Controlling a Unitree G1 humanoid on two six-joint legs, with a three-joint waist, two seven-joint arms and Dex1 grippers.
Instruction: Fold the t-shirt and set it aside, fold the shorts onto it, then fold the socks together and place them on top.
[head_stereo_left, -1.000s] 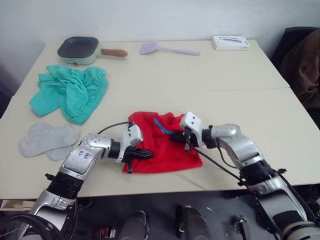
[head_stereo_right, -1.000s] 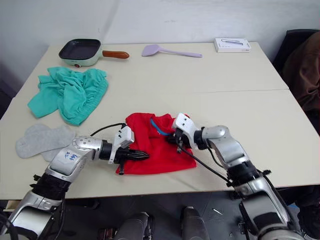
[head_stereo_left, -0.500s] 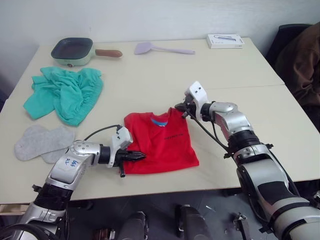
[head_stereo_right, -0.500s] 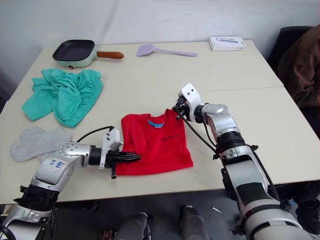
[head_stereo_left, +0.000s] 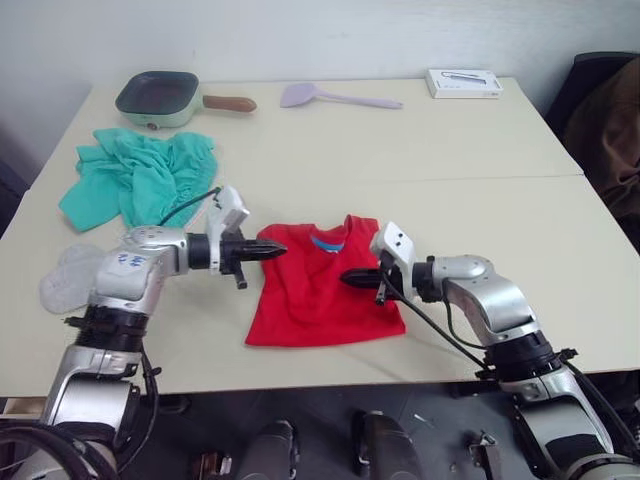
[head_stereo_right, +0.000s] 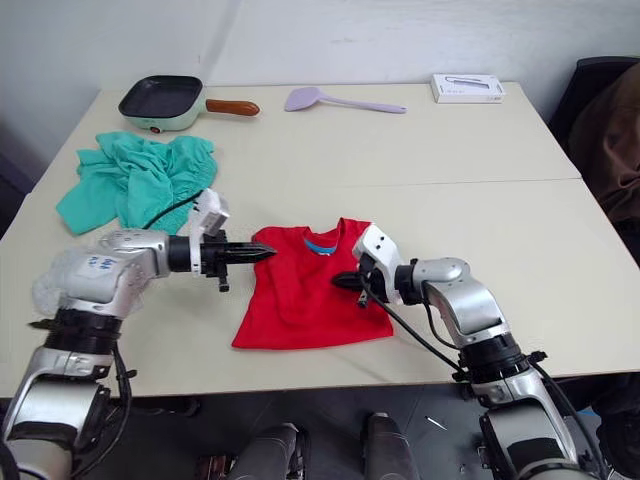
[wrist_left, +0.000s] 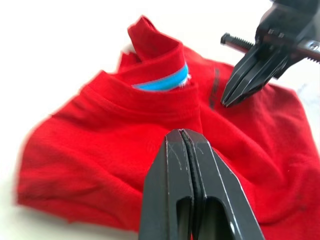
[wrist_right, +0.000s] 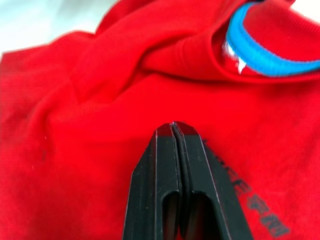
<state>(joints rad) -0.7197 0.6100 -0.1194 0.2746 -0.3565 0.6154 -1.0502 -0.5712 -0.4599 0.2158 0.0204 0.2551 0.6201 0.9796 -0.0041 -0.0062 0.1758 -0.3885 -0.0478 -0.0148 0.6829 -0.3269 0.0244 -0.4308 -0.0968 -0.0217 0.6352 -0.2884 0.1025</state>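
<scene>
1. The bright red short-sleeved t-shirt lies folded at lower centre of my head view, on the beige table.
2. My left gripper has its fingers closed and empty at the shirt's left shoulder.
3. My right gripper points over the shirt's right side, fingers pressed together, gripping nothing.
4. Crumpled teal-green shorts sit upper left.

You have one t-shirt, one shorts and two socks. You also see one pan, one spatula, one box and two grippers.
</scene>
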